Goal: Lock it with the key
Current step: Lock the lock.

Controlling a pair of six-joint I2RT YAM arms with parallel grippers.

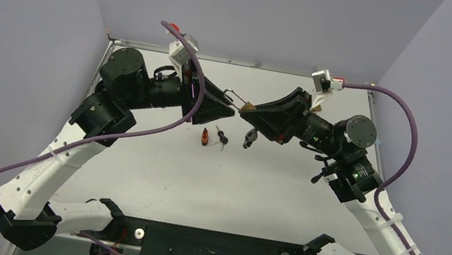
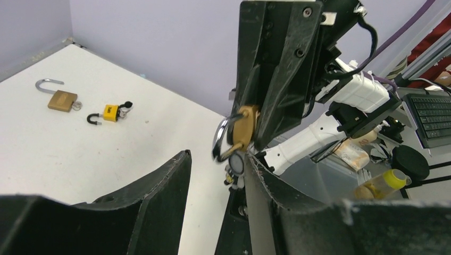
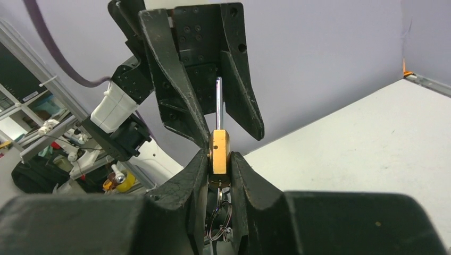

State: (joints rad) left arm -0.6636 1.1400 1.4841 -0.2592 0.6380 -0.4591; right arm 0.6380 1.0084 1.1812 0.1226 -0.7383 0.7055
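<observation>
Over white surface [image 1: 153, 171], mid-air: brass padlock [image 3: 218, 151] clamped in right hand [image 3: 218, 159], shackle [image 3: 218, 103] inside parted left hand [image 2: 218, 159], nothing gripped.

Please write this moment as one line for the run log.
right gripper: shut on brass padlock | left gripper: open, near shackle | keys: hanging under it

Black right gripper [image 3: 219, 161] clamps the body of a small brass padlock [image 3: 219, 149]; black left gripper [image 1: 233, 109] faces it, jaws spread apart either side of the shackle.
</observation>
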